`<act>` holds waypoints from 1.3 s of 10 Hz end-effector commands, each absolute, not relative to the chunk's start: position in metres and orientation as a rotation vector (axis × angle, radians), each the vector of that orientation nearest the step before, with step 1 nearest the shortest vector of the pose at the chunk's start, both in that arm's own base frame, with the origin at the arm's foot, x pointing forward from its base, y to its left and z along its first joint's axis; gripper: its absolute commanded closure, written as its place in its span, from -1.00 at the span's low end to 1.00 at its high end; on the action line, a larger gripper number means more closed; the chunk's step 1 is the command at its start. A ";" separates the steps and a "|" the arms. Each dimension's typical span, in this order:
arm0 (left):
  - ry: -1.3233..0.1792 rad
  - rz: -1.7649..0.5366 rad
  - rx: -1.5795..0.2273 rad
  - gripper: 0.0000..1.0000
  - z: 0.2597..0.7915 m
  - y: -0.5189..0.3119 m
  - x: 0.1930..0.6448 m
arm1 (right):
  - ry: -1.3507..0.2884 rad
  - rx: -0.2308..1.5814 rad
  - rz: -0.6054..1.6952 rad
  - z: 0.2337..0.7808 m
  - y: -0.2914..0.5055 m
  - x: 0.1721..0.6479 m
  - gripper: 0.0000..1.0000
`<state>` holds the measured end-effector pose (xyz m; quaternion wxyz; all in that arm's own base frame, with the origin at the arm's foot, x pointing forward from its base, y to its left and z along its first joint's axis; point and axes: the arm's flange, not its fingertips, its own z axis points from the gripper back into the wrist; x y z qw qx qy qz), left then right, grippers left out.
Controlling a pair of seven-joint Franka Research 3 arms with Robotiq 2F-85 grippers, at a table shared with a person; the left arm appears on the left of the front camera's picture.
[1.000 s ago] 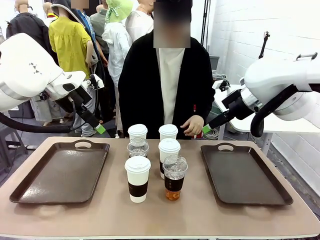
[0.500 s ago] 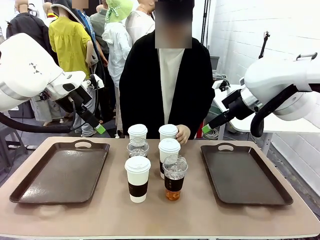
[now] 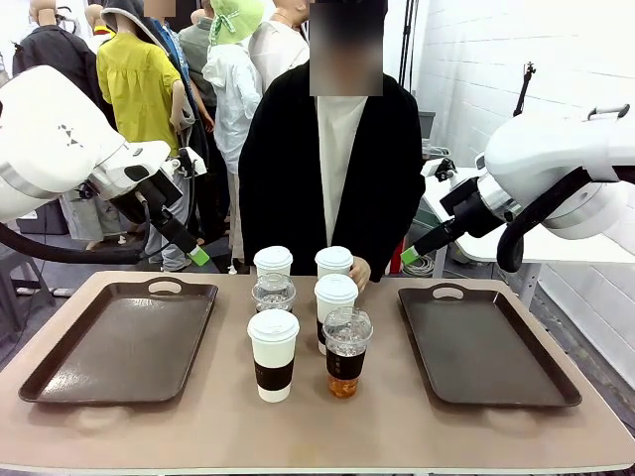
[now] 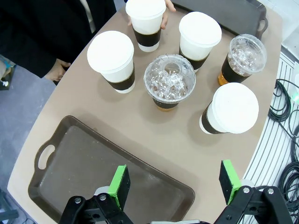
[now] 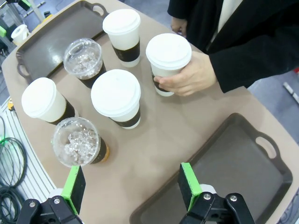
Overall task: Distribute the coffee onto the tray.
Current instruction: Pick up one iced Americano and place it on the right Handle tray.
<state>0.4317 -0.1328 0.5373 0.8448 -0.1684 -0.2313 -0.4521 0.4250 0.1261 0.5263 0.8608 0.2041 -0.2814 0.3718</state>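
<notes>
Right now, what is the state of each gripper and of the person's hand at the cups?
Left gripper: open, empty.
Right gripper: open, empty.
Person's hand: gripping a white lidded paper cup with a dark brown sleeve.

Beyond the jaws of the left gripper [image 4: 175, 182] stood white paper cups [image 4: 111, 58] with dark brown sleeves and clear domed cups [image 4: 169, 84] of brown drink on a tan table [image 4: 140, 126]. Its pads [image 4: 120, 184] were green on black; the tray [image 4: 84, 158] under them was dark brown.
</notes>
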 end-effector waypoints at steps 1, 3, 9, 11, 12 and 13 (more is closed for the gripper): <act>-0.483 -0.962 -0.366 -1.00 0.536 -0.130 0.432 | -0.596 0.446 0.796 0.527 0.124 0.426 -1.00; -0.483 -0.962 -0.366 -1.00 0.536 -0.130 0.432 | -0.596 0.446 0.796 0.527 0.124 0.426 -1.00; -0.483 -0.962 -0.366 -1.00 0.536 -0.130 0.432 | -0.596 0.446 0.796 0.527 0.124 0.426 -1.00; -0.483 -0.962 -0.366 -1.00 0.536 -0.130 0.432 | -0.611 0.458 0.837 0.526 0.123 0.427 -1.00; -0.483 -0.962 -0.366 -1.00 0.536 -0.130 0.432 | -0.629 0.481 0.889 0.525 0.118 0.429 -1.00; -0.483 -0.962 -0.366 -1.00 0.536 -0.130 0.432 | -0.638 0.503 0.948 0.522 0.112 0.431 -1.00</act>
